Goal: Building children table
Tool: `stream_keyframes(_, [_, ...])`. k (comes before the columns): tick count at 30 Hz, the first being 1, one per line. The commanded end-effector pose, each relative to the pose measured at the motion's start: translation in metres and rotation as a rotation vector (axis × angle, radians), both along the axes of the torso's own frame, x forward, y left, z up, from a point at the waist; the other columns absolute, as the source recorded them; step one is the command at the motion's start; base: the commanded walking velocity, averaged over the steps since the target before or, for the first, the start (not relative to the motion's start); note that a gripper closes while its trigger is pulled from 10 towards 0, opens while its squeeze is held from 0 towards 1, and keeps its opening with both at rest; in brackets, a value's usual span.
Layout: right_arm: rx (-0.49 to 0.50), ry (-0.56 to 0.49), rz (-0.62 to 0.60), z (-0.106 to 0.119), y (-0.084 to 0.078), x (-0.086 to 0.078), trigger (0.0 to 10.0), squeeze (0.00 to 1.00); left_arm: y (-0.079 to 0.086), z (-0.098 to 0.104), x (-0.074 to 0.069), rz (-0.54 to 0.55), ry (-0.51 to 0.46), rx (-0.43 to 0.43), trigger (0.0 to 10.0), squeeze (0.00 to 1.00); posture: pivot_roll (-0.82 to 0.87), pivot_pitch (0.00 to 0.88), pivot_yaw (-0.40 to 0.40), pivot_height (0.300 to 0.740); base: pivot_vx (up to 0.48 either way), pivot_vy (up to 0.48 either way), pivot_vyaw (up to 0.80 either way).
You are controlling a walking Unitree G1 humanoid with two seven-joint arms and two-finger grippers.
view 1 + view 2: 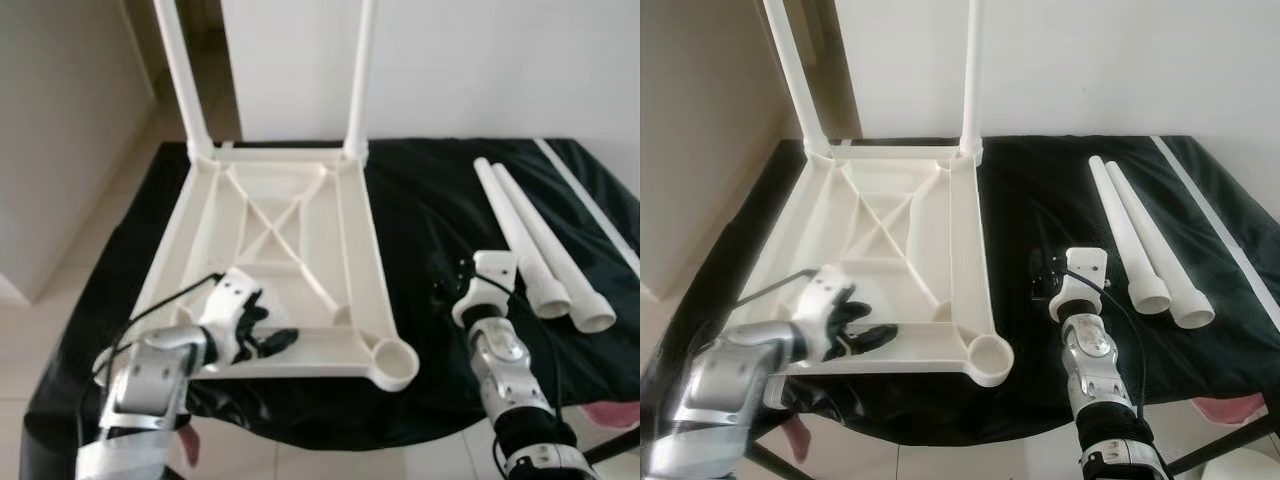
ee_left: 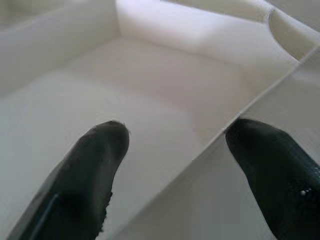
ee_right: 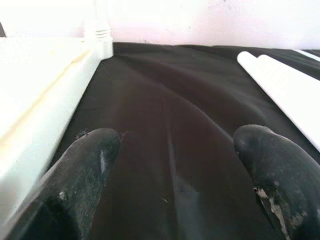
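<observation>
- Your white tabletop [image 1: 270,250] lies upside down on the black-covered table [image 1: 430,220], ribbed underside up, with two legs [image 1: 185,75] already standing upright in its far corner sockets.
- Your left arm reaches in from the near left, forearm angled up and inward, and its left end effector [image 1: 262,335] sits at the tabletop's near edge strip, close to the strip's middle.
- In the left wrist view its fingers [image 2: 90,175] are spread, straddling a thin rib of the underside without closing on it.
- The near-right corner socket [image 1: 393,362] is open and empty.
- Your right arm comes up from the near right, wrist pointing away from you; the right end effector [image 3: 175,170] hovers over the black cloth, fingers parted, holding nothing.
- Two loose legs [image 1: 530,240] lie side by side on the cloth, just right of that end effector.
</observation>
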State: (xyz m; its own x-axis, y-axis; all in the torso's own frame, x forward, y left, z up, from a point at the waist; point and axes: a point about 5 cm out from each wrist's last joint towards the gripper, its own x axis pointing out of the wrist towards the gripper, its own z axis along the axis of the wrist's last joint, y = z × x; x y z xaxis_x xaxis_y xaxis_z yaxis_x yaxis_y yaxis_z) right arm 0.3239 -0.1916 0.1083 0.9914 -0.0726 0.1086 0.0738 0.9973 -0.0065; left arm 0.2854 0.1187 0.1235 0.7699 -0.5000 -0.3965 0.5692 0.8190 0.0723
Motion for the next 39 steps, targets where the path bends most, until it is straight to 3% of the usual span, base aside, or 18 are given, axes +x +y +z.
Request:
stream_keyframes(1, [-0.003, -0.005, -0.025, 0.002, -0.004, 0.0, 10.0, 0.0, 0.005, -0.007, -0.001, 0.091, -0.005, 0.049, 10.0, 0.0, 0.04, 0.001, 0.004, 0.74, 0.0, 0.0, 0.0])
stream_keyframes(2, [-0.003, -0.005, -0.025, 0.002, -0.004, 0.0, 10.0, 0.0, 0.005, -0.007, -0.001, 0.091, -0.005, 0.049, 10.0, 0.0, 0.04, 0.001, 0.004, 0.74, 0.0, 0.0, 0.0])
stream_keyframes(4, [-0.017, -0.016, -0.052, 0.005, -0.008, 0.001, 10.0, 0.0, -0.025, 0.0, -0.012, -0.107, -0.034, -0.02, 10.0, 0.0, 0.03, 0.001, 0.007, 0.74, 0.0, 0.0, 0.0])
stream_keyframes(7, [-0.023, -0.02, -0.068, 0.006, -0.01, 0.002, 10.0, 0.0, -0.039, 0.004, -0.017, -0.202, -0.047, -0.066, 10.0, 0.0, 0.02, 0.001, 0.011, 0.74, 0.0, 0.0, 0.0])
stream_keyframes(15, [-0.03, -0.024, -0.101, 0.006, -0.016, -0.002, 10.0, 0.0, -0.046, 0.013, -0.018, -0.254, -0.101, -0.078, 10.0, 0.0, 0.01, 0.0, 0.02, 0.74, 0.0, 0.0, 0.0])
stream_keyframes(23, [-0.043, -0.017, -0.283, 0.011, -0.039, -0.005, 10.0, 0.0, -0.054, 0.037, -0.023, -0.349, -0.188, -0.191, 10.0, 0.0, 0.0, 0.005, 0.034, 0.74, 0.0, 0.0, 0.0])
stream_keyframes(26, [-0.046, -0.012, -0.38, 0.016, -0.053, -0.007, 10.0, 0.0, -0.057, 0.044, -0.02, -0.354, -0.182, -0.222, 10.0, 0.0, 0.0, 0.012, 0.041, 0.74, 0.0, 0.0, 0.0])
stream_keyframes(39, [-0.076, -0.038, -0.493, 0.038, -0.075, -0.027, 10.0, 0.0, -0.069, 0.065, -0.01, -0.339, -0.206, -0.346, 10.0, 0.0, -0.06, 0.059, 0.08, 0.74, 0.0, 0.0, 0.0])
